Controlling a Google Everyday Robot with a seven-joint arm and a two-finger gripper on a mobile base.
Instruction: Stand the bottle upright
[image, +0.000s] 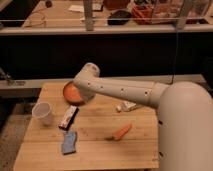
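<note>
Jaws by round orange dish (70, 93), grip state cannot tell | whitish plastic bottle (129, 106) lies flat

The arm (125, 92) was white, dotted with a row of small dark holes. Its gripper (80, 95), just as white, hung at the far end over the orange bowl (68, 92). The bottle (129, 106) was whitish with a pale label. The carrot (121, 132) was orange and the cup (42, 112) white. The bar (68, 117) was pale with a dark edge, and the cloth (69, 142) blue. The table (125, 155) was pale wood, striped by plank seams.
</note>
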